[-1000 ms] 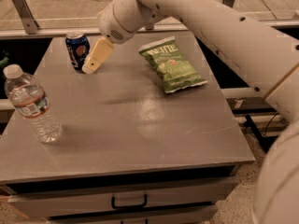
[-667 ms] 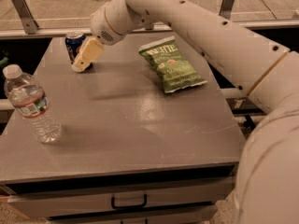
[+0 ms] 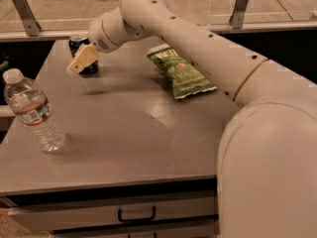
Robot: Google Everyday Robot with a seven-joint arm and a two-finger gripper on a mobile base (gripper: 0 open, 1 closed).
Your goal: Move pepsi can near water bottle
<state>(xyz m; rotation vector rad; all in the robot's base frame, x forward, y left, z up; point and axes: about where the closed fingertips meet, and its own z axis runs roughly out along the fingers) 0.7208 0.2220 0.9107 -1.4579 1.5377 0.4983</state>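
The cream-coloured gripper (image 3: 82,60) is held directly in front of the small dark blue pepsi can (image 3: 78,42) at the far left of the smooth grey tabletop (image 3: 133,133); its state cannot be told. The ribbed clear plastic water bottle (image 3: 35,114) is seen well apart, near the left edge. A crinkled green chip bag (image 3: 182,73) is seen to the right.

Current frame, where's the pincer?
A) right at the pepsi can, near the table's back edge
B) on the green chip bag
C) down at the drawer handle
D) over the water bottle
A: the pincer sits directly in front of the pepsi can near the back edge of the table, clearly apart from the water bottle and the chip bag.
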